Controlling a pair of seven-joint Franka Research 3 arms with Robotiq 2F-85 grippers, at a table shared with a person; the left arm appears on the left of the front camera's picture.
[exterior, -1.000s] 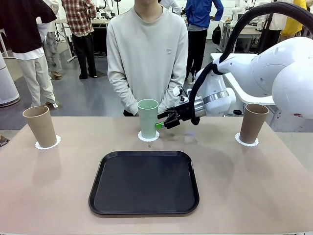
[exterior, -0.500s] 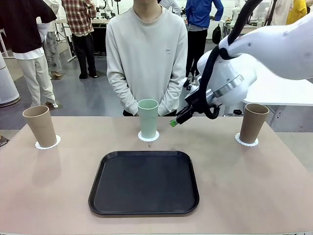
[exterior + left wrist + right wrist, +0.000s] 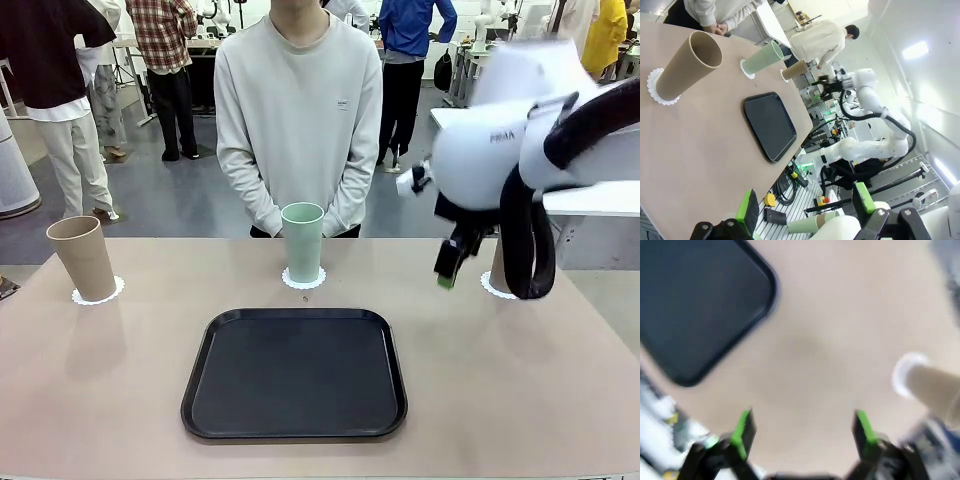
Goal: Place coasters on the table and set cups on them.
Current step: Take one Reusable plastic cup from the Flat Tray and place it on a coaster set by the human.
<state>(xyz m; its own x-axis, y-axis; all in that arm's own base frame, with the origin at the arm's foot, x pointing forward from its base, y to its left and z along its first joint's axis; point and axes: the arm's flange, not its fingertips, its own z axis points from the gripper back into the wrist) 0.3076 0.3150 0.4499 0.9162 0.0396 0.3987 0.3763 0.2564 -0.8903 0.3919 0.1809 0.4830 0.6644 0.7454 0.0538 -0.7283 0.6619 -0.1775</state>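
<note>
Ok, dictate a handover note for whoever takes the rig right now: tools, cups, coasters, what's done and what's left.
Right tool: open, empty, above the table near the right tan cup.
Left tool: open, empty, off the table's edge.
Left tan cup, mint green cup and right tan cup each stand upright on a white coaster.
Black tray empty.
Done: all three cups set. Left: nothing visible.

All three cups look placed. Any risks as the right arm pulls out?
1. The right arm's cable loop hangs in front of the right tan cup on its coaster; a swing might tip it.
2. The right gripper is open and empty, well above the table; the right wrist view is motion-blurred, so fast motion near that cup seems likely.
</note>
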